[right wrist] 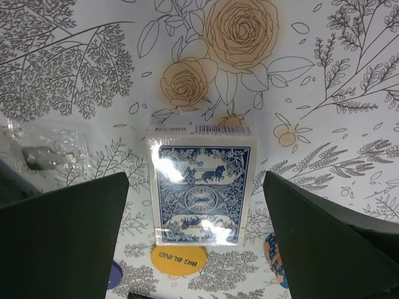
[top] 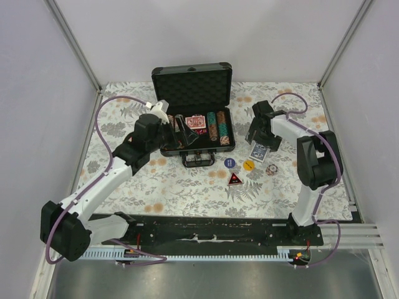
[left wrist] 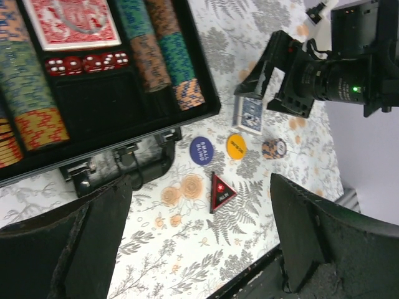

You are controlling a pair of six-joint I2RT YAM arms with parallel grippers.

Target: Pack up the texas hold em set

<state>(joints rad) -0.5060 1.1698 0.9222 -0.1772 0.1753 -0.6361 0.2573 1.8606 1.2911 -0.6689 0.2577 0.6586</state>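
The texas hold em set is half packed. Its briefcase (top: 192,87) lies open at the far middle of the table, with the chip rows (top: 216,126), the red deck (left wrist: 72,22) and the red dice (left wrist: 87,62) already seated in the foam. The blue deck (right wrist: 202,190) lies flat on the cloth to the right of the case. Just in front of the case are the blue button (left wrist: 201,150), the yellow button (left wrist: 236,146), a triangular marker (left wrist: 221,191) and a small chip stack (left wrist: 274,148).

The step in hand looks like fetching the blue deck. The right gripper (right wrist: 196,243) hovers directly over it, jaws wide and empty. The next move calls for a straight descent and a close across the deck's short sides. The left gripper (left wrist: 199,237), also wide and empty, hangs over the case's front edge.

The surface is a floral tablecloth (top: 187,193), and plain white walls (top: 37,75) with metal corner posts enclose the table.
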